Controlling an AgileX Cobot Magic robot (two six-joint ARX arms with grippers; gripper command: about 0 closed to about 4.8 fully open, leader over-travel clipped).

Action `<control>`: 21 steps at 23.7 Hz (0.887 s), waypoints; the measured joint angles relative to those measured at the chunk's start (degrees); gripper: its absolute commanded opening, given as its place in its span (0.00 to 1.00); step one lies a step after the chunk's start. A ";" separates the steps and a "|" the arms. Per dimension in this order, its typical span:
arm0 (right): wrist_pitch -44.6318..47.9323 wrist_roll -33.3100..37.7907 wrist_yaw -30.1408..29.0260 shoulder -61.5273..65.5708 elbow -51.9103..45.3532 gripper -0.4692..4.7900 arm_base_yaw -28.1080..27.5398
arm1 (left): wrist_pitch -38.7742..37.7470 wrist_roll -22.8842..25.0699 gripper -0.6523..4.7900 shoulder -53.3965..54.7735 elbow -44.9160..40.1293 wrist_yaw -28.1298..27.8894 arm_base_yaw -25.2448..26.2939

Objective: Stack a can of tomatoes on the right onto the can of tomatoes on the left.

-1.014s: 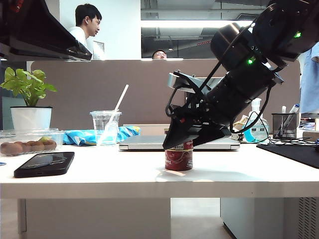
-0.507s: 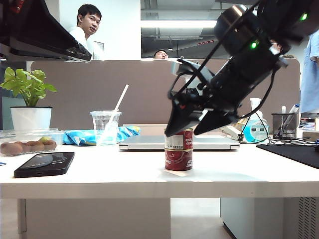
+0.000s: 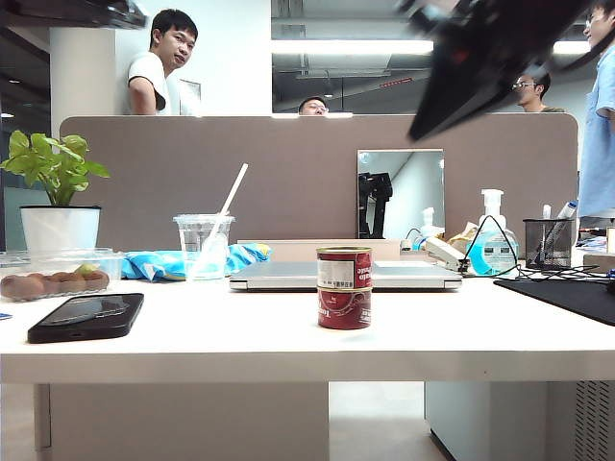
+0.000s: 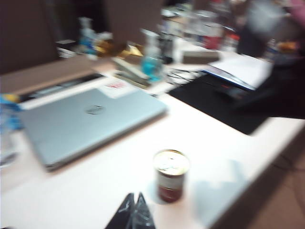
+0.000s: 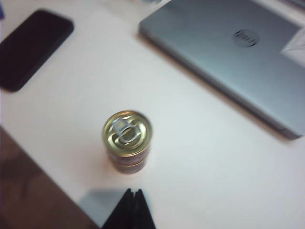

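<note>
Exterior view: the top tomato can (image 3: 344, 264) sits squarely on the bottom tomato can (image 3: 344, 308), just in front of the laptop (image 3: 288, 276), with the phone (image 3: 85, 316) well off to the left. The right arm (image 3: 480, 58) is a dark blur high above the stack.

Left wrist view: the left gripper (image 4: 131, 213) hangs high up, away from the stack, with its fingers pressed together, holding nothing.

Right wrist view: the right gripper (image 5: 130, 211) points down at the pull-tab lid, its tips pressed together and empty, clear of the cans.

The stacking looks finished. What remains is to retreat cleanly: both arms should pull straight away from the stack, without swinging sideways past the cans.
</note>
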 measured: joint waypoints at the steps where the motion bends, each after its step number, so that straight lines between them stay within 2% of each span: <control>1: 0.98 0.39 1.25 -1.92 -0.92 0.07 0.00 | 0.00 0.00 0.11 -0.42 -0.02 -2.19 0.04; 2: 4.92 2.36 4.22 -5.09 -3.19 0.07 0.00 | -0.04 0.00 0.11 -0.96 -0.02 -6.75 0.00; 4: 9.18 6.10 7.78 -9.70 -6.12 0.08 -0.07 | -0.07 -0.02 0.11 -1.01 -0.02 -10.56 0.09; 7: 12.07 10.58 8.02 -12.11 -6.34 0.08 -0.17 | -0.22 -0.02 0.11 -0.94 -0.02 -10.84 -0.04; 10: 11.58 12.92 5.35 -12.70 -6.34 0.08 -0.15 | -0.22 -0.02 0.11 -0.94 -0.02 -10.23 -0.02; 16: 5.22 13.57 4.07 -12.46 -6.47 0.08 -0.13 | -0.26 -0.02 0.11 -0.96 -0.04 -10.23 -0.02; 21: 4.22 13.55 4.28 -12.46 -6.47 0.08 -0.13 | -0.26 -0.02 0.11 -0.96 -0.04 -10.23 -0.02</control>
